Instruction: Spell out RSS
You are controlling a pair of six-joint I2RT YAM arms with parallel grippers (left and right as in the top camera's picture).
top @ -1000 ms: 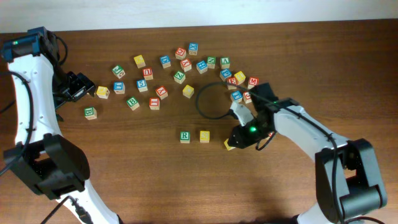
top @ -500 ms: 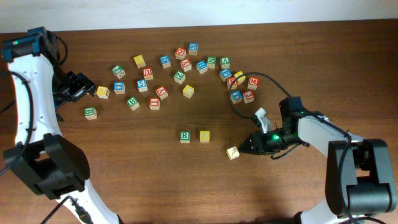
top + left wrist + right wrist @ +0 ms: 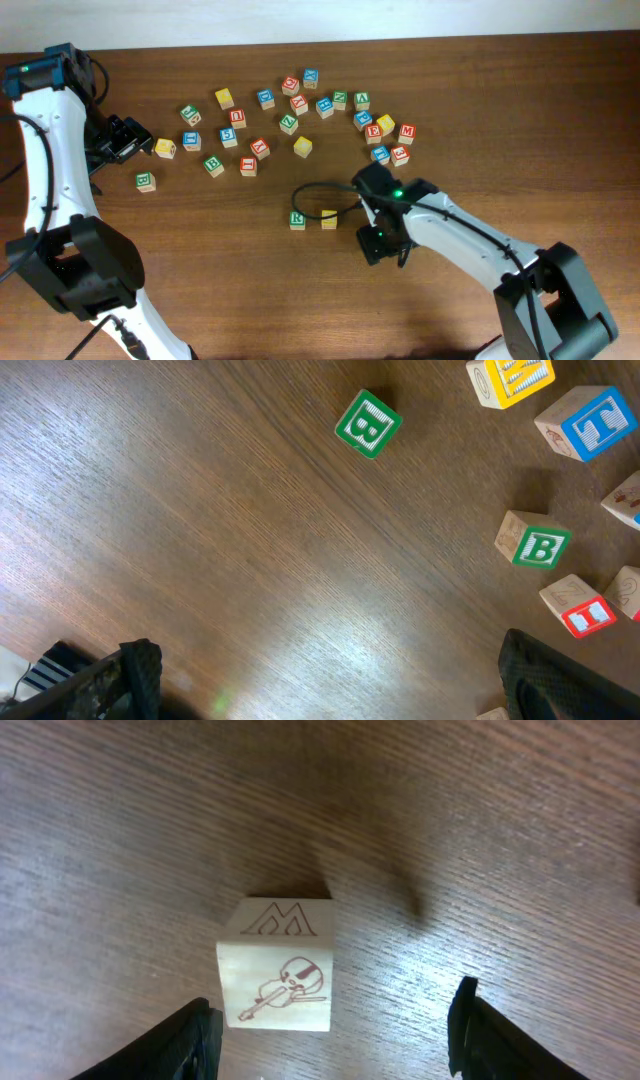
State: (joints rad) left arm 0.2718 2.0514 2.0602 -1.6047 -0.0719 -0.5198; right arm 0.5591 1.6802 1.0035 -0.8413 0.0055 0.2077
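Note:
A green R block (image 3: 297, 219) and a yellow block (image 3: 329, 219) lie side by side at the table's middle. My right gripper (image 3: 376, 243) is just right of them, open. In the right wrist view its open fingers (image 3: 335, 1042) flank a plain wooden block (image 3: 277, 965) with a violin drawing on top. The block sits close to the left finger and is not gripped. In the overhead view the gripper hides it. My left gripper (image 3: 125, 140) is open and empty at the far left; its fingers (image 3: 330, 690) are over bare wood.
Several letter blocks lie scattered across the back of the table (image 3: 300, 105). Two green B blocks (image 3: 367, 423) (image 3: 535, 542) lie near the left gripper. A black cable loop (image 3: 318, 190) runs from the right arm, just behind the R block.
The right gripper has swung left from beside the wooden block to directly over it, now covering it in the overhead view. Its cable loop shifted left. The left arm has not moved.

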